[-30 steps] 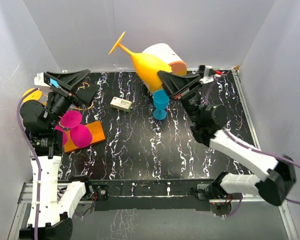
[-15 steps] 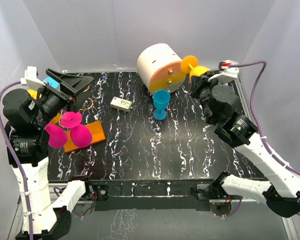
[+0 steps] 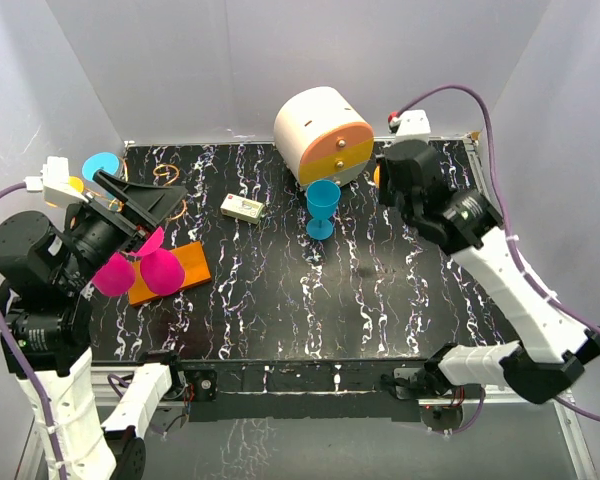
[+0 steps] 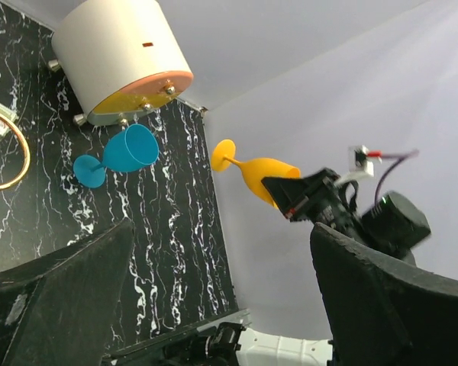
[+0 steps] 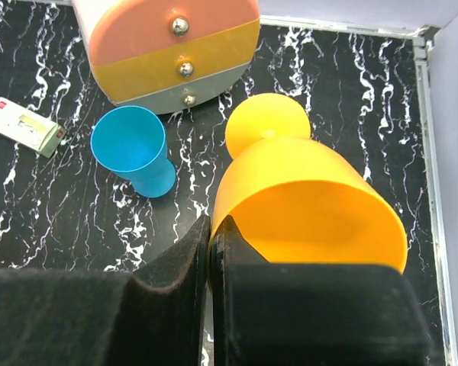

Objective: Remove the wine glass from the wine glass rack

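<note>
- table (image 3: 280, 300): black with white marbling, white walls on three sides.
- round cabinet (image 3: 323, 130): white drum with an orange and yellow front and three knobs, at the rear centre of the table, standing upright.
- left gripper (image 4: 221, 229): fingers spread wide, holding nothing, hanging above the left side of the table over the rack.
- right gripper (image 5: 211, 229): fingers pressed together, pinching the rim of the yellow wine glass, at the rear right just beside the cabinet.
- wine glass rack (image 3: 192, 262): flat orange base on the left side of the table. Its post is mostly hidden by the left gripper.
- yellow wine glass (image 5: 305, 198): off the rack and well apart from it, tipped on its side, foot pointing toward the cabinet.
- pink glasses (image 3: 162, 272): two, over the rack base, partly under the left gripper.
- blue glass (image 3: 321, 205): stands upright on the table just in front of the cabinet.
- white box (image 3: 243, 208): small, flat on the table, between the rack and the blue glass.
</note>
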### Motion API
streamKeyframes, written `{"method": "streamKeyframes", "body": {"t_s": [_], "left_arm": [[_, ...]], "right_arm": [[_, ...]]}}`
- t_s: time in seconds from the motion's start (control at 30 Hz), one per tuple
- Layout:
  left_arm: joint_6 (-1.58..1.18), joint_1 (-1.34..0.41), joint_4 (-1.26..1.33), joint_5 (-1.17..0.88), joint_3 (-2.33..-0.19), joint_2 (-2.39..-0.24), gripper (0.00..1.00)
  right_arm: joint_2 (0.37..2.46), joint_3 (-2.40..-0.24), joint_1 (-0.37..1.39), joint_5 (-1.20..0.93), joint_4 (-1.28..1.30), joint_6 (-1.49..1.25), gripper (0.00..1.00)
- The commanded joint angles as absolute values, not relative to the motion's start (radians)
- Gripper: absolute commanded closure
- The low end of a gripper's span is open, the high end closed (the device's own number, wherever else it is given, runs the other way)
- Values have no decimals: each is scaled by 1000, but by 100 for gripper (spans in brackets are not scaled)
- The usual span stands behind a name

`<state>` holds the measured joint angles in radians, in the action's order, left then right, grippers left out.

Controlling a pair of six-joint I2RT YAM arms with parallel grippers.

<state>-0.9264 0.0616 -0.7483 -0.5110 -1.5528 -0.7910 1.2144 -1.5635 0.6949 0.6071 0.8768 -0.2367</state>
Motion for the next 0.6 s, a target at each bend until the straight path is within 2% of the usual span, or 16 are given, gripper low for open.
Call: {"method": "streamKeyframes", "body": {"t_s": [0.0, 0.2, 0.57], "left_arm": [[-854, 64, -829, -528, -1654, -818, 1], [-878, 64, -822, -544, -1646, -802, 1], [-897, 63, -816, -541, -1640, -787, 1]], "right_arm": [[1363, -1678, 550, 302, 1006, -233, 100], [1496, -1692, 474, 164, 990, -228, 100], [1685, -1719, 468, 111, 917, -200, 100]]}}
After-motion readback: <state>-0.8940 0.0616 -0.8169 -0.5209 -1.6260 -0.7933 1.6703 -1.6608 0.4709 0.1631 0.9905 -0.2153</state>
